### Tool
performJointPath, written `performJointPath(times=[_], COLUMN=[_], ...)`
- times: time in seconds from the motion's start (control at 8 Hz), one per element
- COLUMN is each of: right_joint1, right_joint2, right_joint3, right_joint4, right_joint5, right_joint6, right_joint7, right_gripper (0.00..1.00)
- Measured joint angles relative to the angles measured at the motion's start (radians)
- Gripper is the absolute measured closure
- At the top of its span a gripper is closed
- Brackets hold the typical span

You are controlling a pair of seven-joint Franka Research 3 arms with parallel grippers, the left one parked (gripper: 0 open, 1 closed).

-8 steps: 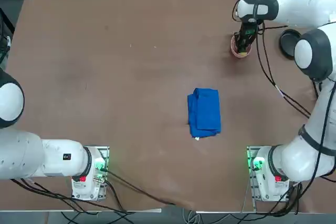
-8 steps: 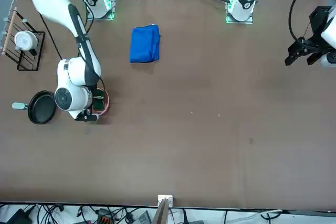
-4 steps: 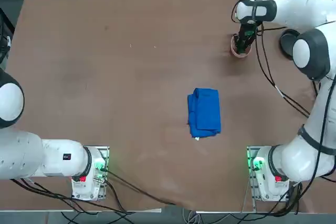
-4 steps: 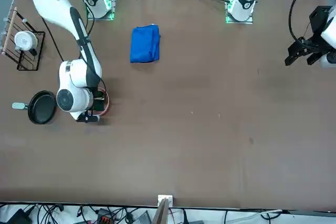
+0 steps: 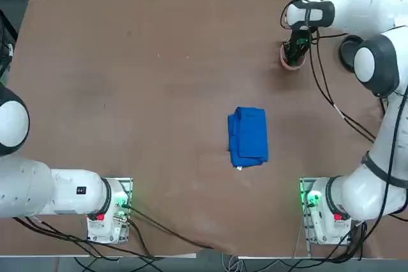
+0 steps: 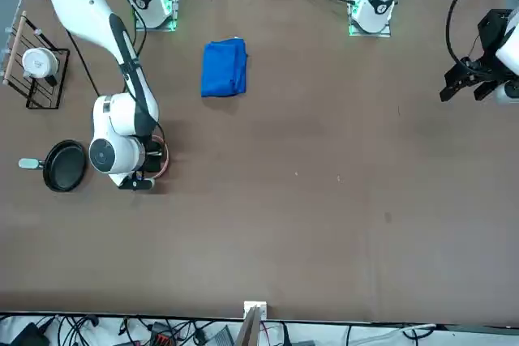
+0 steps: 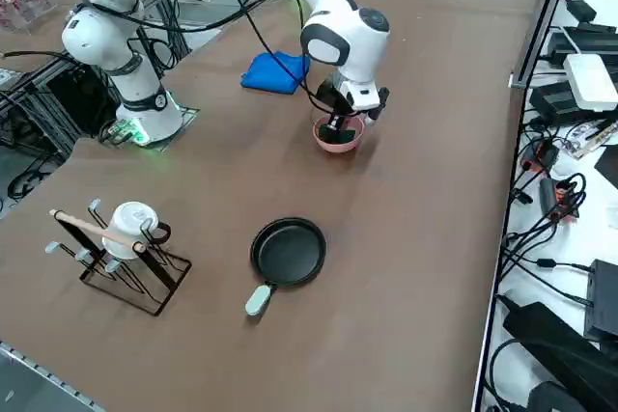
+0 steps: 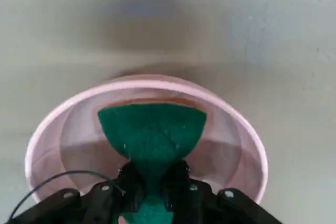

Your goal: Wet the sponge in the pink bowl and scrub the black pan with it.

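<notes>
One sponge point(image 8: 152, 129) clamped in right gripper point(image 8: 153, 182), inside one pink bowl point(image 8: 47, 129); one black pan point(image 7: 288, 251) just right; one blue cloth point(image 5: 248, 136).

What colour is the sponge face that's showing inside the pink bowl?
Dark green, clearest in the right wrist view, where the sponge sits pinched in the right pincer.

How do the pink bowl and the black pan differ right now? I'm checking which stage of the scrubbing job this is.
The pink bowl has the right gripper in it, jaws shut on the sponge; the black pan lies untouched, nothing in it. The bowl is pale pink and deep-walled; the pan is black and shallow. The pan has a short light handle; the bowl has none. Both are small, round and upright on the brown table.
</notes>
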Motion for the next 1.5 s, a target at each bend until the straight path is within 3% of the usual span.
performJointPath(times=[0.38,0.75,1.5], right_joint1=[0.0,-0.003,-0.006], right_joint2=[-0.002,-0.015,-0.036], right_joint3=[0.0,0.0,0.0], right_joint4=[0.046,0.174,0.19], right_joint5=[0.0,0.0,0.0], right_joint6=[-0.048,-0.264,-0.352], right_joint7=[-0.003,-0.004,-0.004], right_gripper=[0.78,0.78,0.78])
